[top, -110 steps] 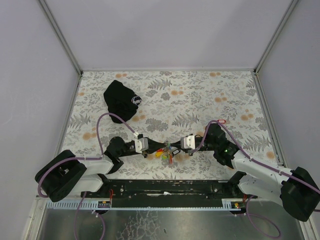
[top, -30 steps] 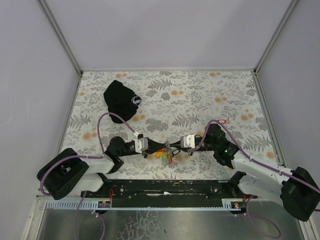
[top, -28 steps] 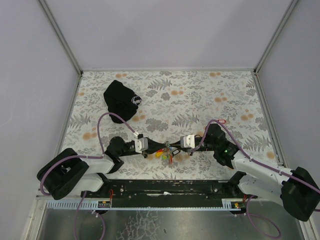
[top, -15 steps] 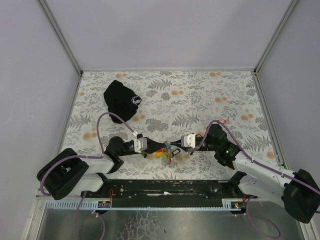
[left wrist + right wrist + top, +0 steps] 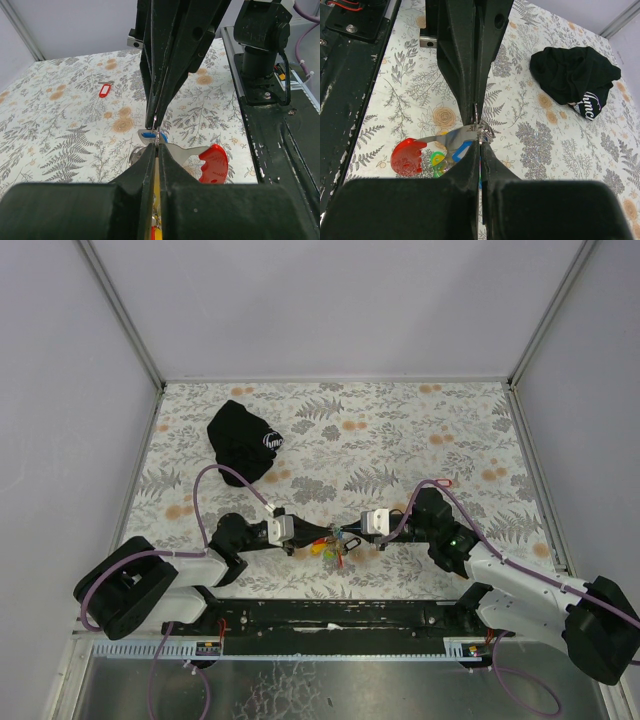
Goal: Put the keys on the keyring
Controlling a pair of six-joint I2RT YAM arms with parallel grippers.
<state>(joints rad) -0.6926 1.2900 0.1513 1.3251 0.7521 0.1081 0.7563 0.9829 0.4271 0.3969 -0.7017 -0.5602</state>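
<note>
While they meet tip to tip, the left pincer point(image 5: 156, 150) and right pincer point(image 5: 480, 145) are each squeezed narrow on the thin keyring point(image 5: 476, 116). The keys point(image 5: 332, 548) bunch beneath them near the desk's point(image 5: 400, 430) front edge. One red-tagged key point(image 5: 104, 90) lies well apart.

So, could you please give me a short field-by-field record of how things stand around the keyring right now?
left gripper: jaws closed, meeting the right gripper end to end
right gripper: jaws closed, above the bunch
keyring: thin wire ring where the two grippers meet; both pinch it
keys: coloured tags bunched beneath the grippers
loose red-tagged key: lying alone, well apart from the bunch
black pouch: far left, nothing touching it
</note>
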